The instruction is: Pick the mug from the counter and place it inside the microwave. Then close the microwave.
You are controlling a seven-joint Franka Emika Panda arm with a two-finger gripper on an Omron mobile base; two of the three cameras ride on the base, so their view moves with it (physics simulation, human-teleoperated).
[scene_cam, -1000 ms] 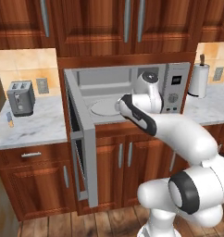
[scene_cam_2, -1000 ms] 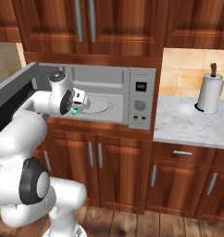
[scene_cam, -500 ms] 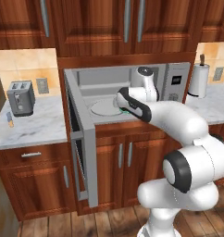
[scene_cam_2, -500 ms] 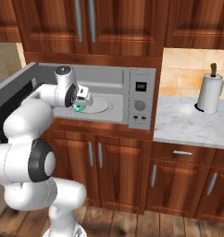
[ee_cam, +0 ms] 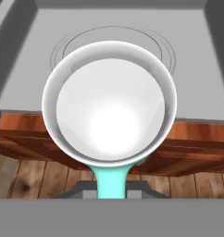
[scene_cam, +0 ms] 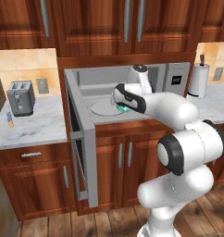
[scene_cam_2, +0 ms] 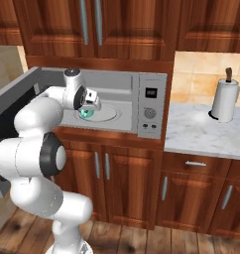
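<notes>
My way into the microwave (scene_cam: pixel 174 78) open ahead, bare turntable plate (ee_cam: pixel 114 39) beyond, door (scene_cam: pixel 81 139) swung aside at left

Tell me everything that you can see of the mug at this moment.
The mug is small and teal-green outside, with a whitish rim and a white, empty inside, smooth like glazed ceramic. The hand view looks straight into its mouth, and a teal strip, perhaps its handle, runs down to the tool. The shut tool holds it at the front of the open microwave, near the turntable plate.
</notes>
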